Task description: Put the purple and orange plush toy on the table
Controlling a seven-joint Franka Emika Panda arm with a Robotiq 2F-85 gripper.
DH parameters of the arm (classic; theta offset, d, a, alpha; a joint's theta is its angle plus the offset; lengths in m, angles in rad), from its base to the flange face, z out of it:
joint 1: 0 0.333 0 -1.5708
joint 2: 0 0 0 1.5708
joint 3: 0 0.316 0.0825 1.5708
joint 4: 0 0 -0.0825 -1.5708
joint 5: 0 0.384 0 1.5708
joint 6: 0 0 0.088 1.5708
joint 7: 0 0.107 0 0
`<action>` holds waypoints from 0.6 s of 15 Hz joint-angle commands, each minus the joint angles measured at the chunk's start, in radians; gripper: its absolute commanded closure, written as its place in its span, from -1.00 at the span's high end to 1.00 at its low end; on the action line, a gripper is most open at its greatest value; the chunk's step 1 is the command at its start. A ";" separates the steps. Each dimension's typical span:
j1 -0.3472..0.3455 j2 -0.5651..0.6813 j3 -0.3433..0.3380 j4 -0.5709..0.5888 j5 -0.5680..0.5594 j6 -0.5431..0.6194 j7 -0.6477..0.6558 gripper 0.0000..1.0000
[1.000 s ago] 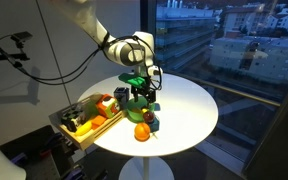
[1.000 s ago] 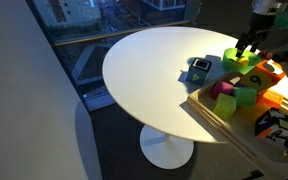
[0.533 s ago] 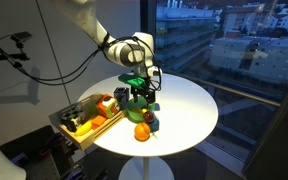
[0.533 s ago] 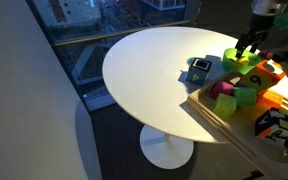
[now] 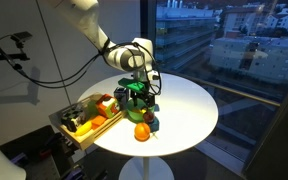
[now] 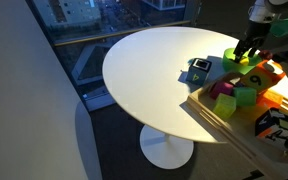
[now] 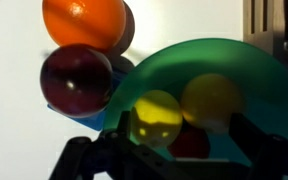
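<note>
The purple and orange plush toy (image 7: 79, 60) lies on the round white table (image 5: 189, 105), an orange ball above a purple one with blue beneath. It also shows in an exterior view (image 5: 144, 128). My gripper (image 7: 174, 160) is open. It hangs just above a green bowl-shaped toy (image 7: 199, 65) that holds yellow balls (image 7: 156, 115). The plush lies just beyond and to the left of the fingers (image 7: 84, 160). In both exterior views the gripper (image 5: 136, 88) (image 6: 249, 47) is low over the green toy (image 5: 133, 94) by the tray's end.
A wooden tray (image 5: 84, 135) with several colourful toys sits on the table's edge; it also shows in an exterior view (image 6: 224, 120). A small dark blue thing (image 6: 199, 67) lies on the table beside it. A window and a drop lie behind the table.
My gripper has sunk a little towards the green toy and shifted slightly. The toys have not moved.
</note>
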 commanded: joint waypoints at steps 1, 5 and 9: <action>0.013 0.010 -0.007 -0.017 -0.028 0.049 0.009 1.00; 0.012 0.011 0.001 -0.032 -0.018 0.082 -0.009 1.00; 0.006 0.017 0.003 -0.041 -0.011 0.096 -0.017 1.00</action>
